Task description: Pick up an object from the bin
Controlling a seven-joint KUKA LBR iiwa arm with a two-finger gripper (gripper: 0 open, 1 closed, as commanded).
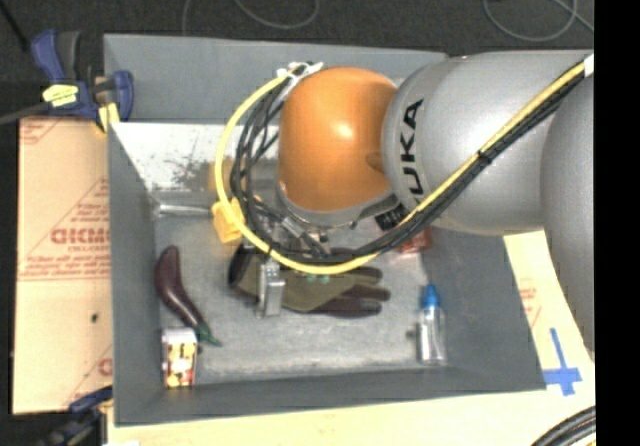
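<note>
My gripper (268,296) hangs below the orange wrist cover, down near the bin floor in the middle. Its tip sits at the left end of a dark olive glove (335,292) that lies flat with its cuff toward the gripper. Whether it touches the glove I cannot tell. A dark purple toy aubergine (177,287) lies to the left of the gripper, apart from it.
A small colourful box (178,357) stands in the front left corner. A little clear bottle with a blue cap (430,326) lies at the right. A red thing (412,245) peeks out from under the arm, which covers the back right of the bin.
</note>
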